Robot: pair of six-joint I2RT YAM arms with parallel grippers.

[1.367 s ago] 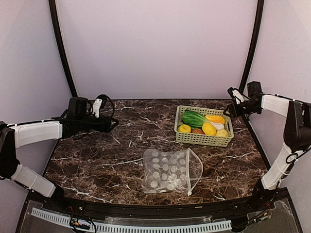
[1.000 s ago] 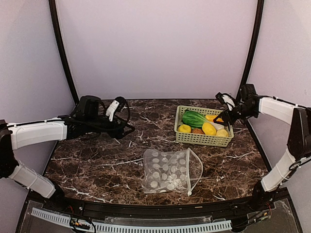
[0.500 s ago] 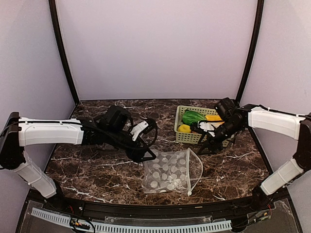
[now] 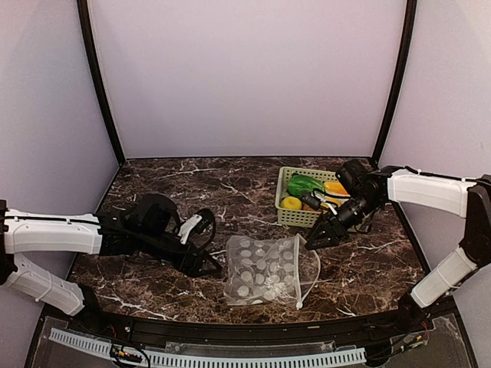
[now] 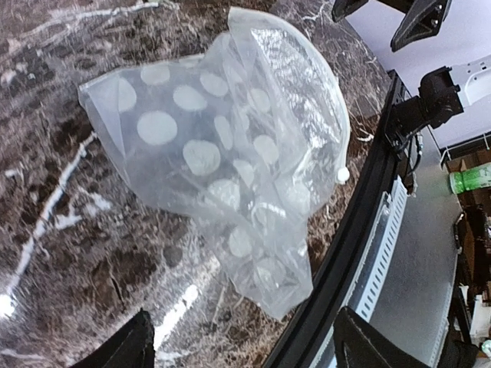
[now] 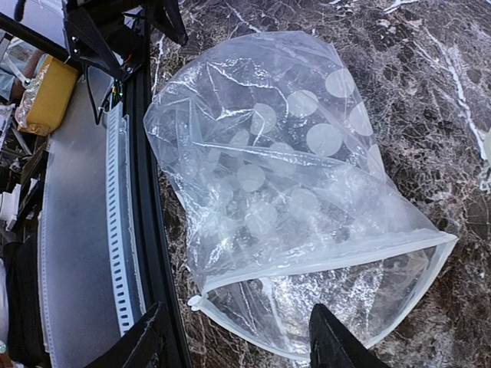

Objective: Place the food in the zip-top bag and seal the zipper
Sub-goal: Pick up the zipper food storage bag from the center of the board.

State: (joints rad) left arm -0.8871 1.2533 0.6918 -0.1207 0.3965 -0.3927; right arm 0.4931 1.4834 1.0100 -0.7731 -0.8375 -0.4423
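The clear zip-top bag (image 4: 265, 270) with white dots lies flat at the table's front middle, empty, with its mouth gaping to the right. The whitish zipper (image 4: 298, 272) runs along that mouth. It also shows in the right wrist view (image 6: 330, 257). The food sits in the green basket: cabbage (image 4: 305, 184), yellow piece (image 4: 291, 202), orange piece (image 4: 337, 186). My left gripper (image 4: 205, 264) is open and low at the bag's left edge, with the bag (image 5: 230, 153) ahead of it. My right gripper (image 4: 318, 238) is open just above the bag's mouth (image 6: 307, 314), its far corner.
The light green slotted basket (image 4: 295, 218) stands at the back right, partly behind my right arm. The table's black front edge and a white slotted rail (image 6: 119, 230) run close to the bag. Purple walls enclose the table.
Both arms swung in from the table's back corners and moved toward the bag. The left gripper now sits left of the bag, the right one by its mouth. The bag has not moved.
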